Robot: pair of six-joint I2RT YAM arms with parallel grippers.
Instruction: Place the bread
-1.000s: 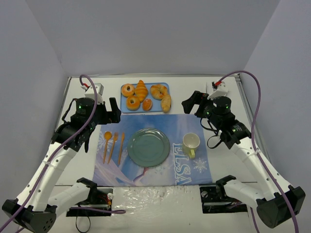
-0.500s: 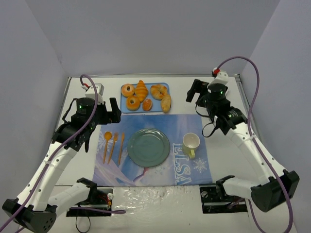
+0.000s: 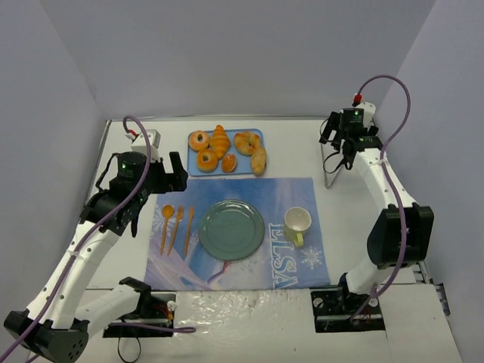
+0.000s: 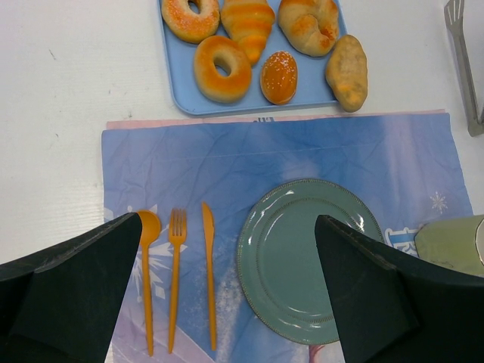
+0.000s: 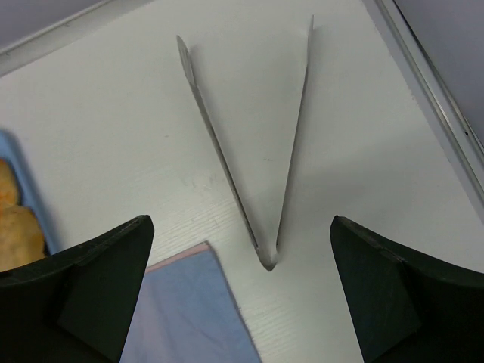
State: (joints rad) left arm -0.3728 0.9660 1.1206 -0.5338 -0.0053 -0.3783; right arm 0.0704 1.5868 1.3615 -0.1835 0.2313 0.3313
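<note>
The bread [image 3: 259, 160] is sitting at the right end of the blue tray [image 3: 194, 165] at the back of the table [image 3: 295, 151]. It hangs a bit over the tray's front right corner and nothing is touching it. Right next to it on the tray are the twisted bread and the small seeded bun.

The right tool [image 3: 331, 132] is well off to the bread's right, near the far right side of the table. Its fingers [image 5: 98, 287] are spread wide with nothing between them. It's up above a pair of metal tongs [image 5: 249, 151] lying flat on the table, not touching them.

The left tool [image 3: 175, 172] is on the other side, off the tray's front left corner. It's also wide open and holding nothing. From its wrist camera the bread [image 4: 347, 72] is up in the far right.

In front of the tray there's a blue placemat [image 3: 295, 197] with an empty green plate [image 3: 231, 229] in the middle, so the bread is just behind and a little right of the plate.
</note>
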